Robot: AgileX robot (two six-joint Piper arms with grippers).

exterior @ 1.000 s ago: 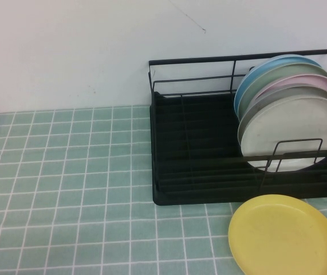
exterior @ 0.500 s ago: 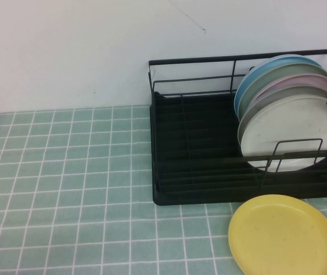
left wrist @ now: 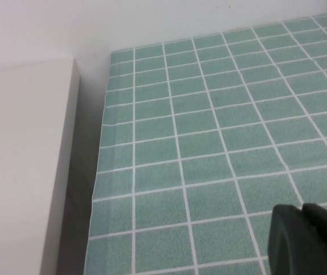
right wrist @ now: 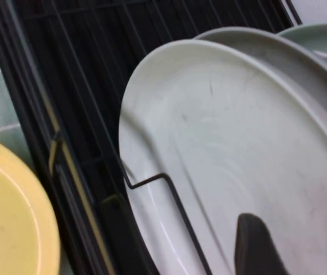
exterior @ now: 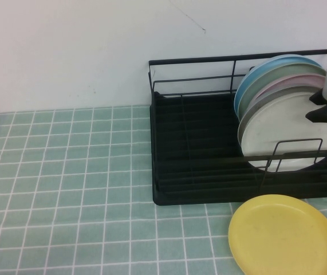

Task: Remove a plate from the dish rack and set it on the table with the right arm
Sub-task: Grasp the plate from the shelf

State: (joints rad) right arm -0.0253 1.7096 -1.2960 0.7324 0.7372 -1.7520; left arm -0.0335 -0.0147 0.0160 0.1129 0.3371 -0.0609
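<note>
The off-white plate (exterior: 292,134) stands upright at the front of a row of plates in the black dish rack (exterior: 192,143), behind a wire loop divider (exterior: 295,152). My right gripper (exterior: 326,106) comes in from the right edge, level with that plate's upper right rim. In the right wrist view the plate (right wrist: 226,143) fills about half the picture, and the right gripper (right wrist: 298,249) is open with only the plate's face showing between its black fingers (right wrist: 255,246). My left gripper (left wrist: 306,240) hangs shut over the green tiled table (left wrist: 209,143), empty.
Behind the off-white plate stand a grey (exterior: 266,100), a pink (exterior: 300,80), a green (exterior: 278,74) and a blue plate (exterior: 255,77). A yellow plate (exterior: 286,235) lies flat on the table (exterior: 66,172) in front of the rack. A white ledge (left wrist: 26,172) borders the table's left side.
The right arm has come into the high view from the right edge and moved left to the upright plates' upper right rim. Nothing else has moved.
</note>
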